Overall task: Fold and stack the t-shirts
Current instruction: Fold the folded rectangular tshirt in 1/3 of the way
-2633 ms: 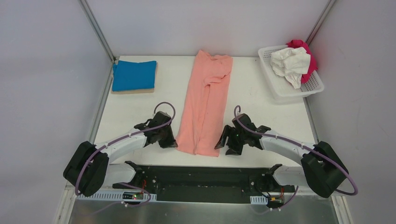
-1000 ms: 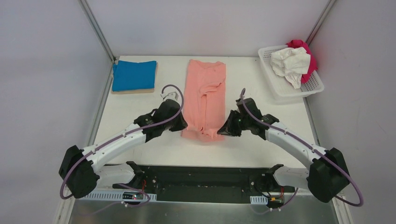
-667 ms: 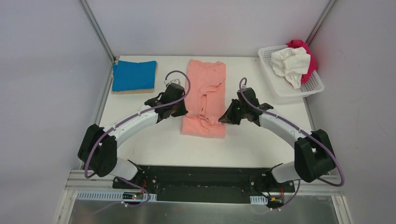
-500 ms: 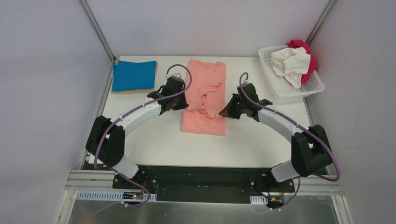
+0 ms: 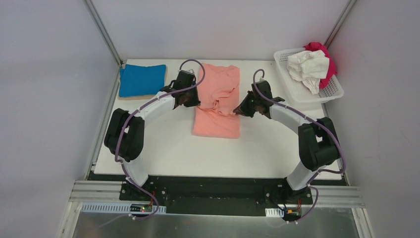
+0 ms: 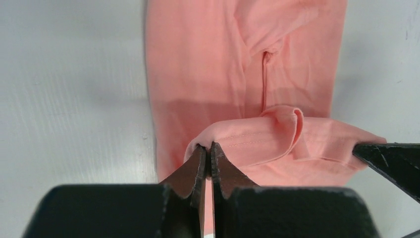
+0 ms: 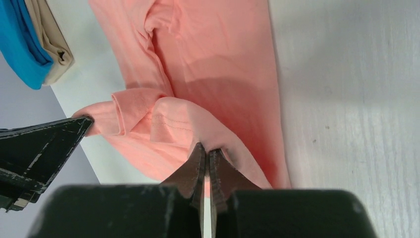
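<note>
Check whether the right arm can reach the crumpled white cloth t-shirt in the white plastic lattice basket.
Probably not yet: the right gripper is shut on the salmon-pink cloth t-shirt, mid-fold. Nothing stands between it and the white t-shirt in the basket; once released, it likely can.

1. The overhead view is bright and evenly lit from above. The white table (image 5: 163, 144) looks matte, with faint, soft shadows under the arms.
2. In the left wrist view, the lifted hem of the salmon-pink t-shirt (image 6: 198, 59) throws a soft, darker band across mid-frame, and the stitching is sharp.
3. In the right wrist view, a similar band crosses the cloth. The right gripper (image 7: 204, 148) is near-black and slightly soft along the bottom edge.
</note>
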